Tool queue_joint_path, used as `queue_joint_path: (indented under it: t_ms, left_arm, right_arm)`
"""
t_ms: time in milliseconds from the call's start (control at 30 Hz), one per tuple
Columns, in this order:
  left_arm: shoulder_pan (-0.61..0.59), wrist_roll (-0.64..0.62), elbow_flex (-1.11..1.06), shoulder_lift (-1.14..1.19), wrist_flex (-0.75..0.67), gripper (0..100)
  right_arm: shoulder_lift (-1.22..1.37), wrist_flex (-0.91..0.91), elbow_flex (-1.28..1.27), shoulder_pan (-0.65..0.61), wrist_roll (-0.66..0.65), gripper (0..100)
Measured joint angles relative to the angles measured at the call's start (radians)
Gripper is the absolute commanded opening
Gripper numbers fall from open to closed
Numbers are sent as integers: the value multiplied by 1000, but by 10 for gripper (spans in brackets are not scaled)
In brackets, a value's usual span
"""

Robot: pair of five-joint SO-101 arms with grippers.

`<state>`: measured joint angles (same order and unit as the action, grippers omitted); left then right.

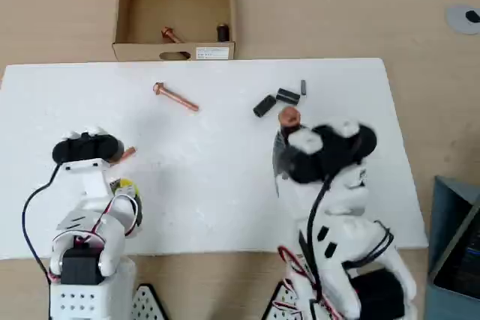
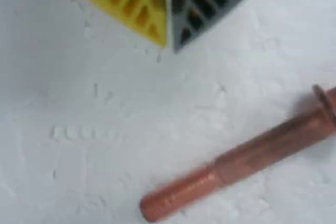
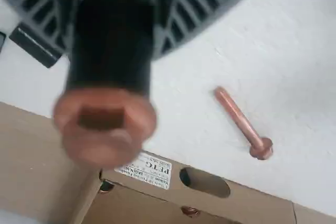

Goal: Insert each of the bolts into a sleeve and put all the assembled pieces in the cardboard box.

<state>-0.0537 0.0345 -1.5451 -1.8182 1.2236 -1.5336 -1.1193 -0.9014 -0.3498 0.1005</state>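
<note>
Although the black sleeve (image 3: 107, 51) hides the bolt's shank, its copper head (image 1: 289, 116) shows right of centre in the high view; your right gripper (image 3: 114, 3) pinches that sleeve, and your left gripper (image 2: 169, 35) sits pressed together near an edge-cropped loose bolt (image 2: 236, 169).

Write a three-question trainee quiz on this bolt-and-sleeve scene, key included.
1. True or false: the right jaws are shut on a black sleeve with a copper bolt in it.
2. How many loose bolts lie on the white board? A) one B) two C) five
3. Fill in: the left jaws hold ___.
Key: 1 true; 2 B; 3 nothing.
</note>
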Motion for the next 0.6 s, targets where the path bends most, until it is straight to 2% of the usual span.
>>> queue_joint_path:
  t_ms: [133, 300, 600]
  left_arm:
    - [0, 2, -55, 0, -5, 2]
    - [0, 2, -61, 2, -5, 2]
    - [0, 2, -61, 2, -5, 2]
  right_arm:
    - [227, 12, 135, 0, 5, 10]
    - [479, 121, 276, 0, -3, 11]
    - [925, 362, 463, 0, -181, 10]
